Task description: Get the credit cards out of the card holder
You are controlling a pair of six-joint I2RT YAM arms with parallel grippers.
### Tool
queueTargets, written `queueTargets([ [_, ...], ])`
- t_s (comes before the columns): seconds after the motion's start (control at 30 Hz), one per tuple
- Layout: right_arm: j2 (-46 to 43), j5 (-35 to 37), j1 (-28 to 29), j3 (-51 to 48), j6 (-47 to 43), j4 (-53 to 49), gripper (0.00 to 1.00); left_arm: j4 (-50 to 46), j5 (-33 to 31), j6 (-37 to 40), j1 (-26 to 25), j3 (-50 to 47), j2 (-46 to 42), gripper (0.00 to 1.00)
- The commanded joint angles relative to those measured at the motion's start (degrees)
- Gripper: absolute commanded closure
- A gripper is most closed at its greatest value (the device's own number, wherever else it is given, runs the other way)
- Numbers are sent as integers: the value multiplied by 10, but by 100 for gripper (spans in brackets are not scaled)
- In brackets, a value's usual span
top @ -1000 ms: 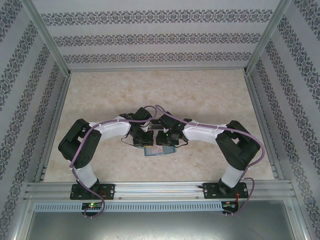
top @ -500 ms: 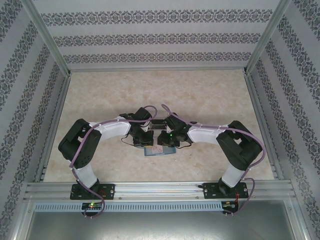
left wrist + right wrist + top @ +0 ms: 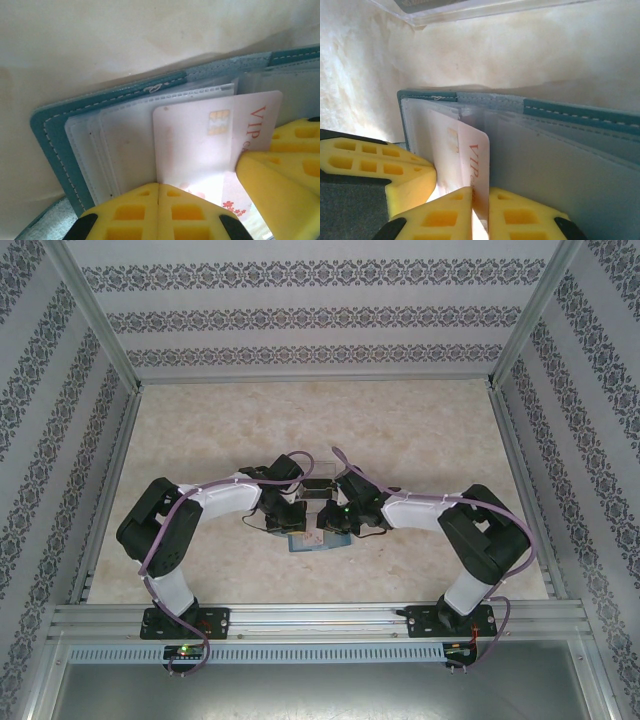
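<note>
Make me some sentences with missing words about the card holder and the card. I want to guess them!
1. The red letters on the card spell ___.
2. The holder lies ___ on the table, not folded shut.
3. The right gripper pinches the ___ by its edge.

Missing words: VIP; open; card
</note>
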Motion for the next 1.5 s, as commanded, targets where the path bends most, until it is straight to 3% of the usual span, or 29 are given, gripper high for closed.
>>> queueTargets([
  [0.0,-18,-3,-4,-7,-4,6,86,-44,-42,14,-7,-2,9,98],
  [0.73,-57,134,-11,42,-106,-201,89,-72,-66,33,-7,9,0,97],
  [1.3,-18,129,1,98,-134,-228,89,-63,-60,29,-7,6,0,97],
  [1.47,-2,124,16,120,-134,-239,85,-62,-58,29,-7,7,3,97],
])
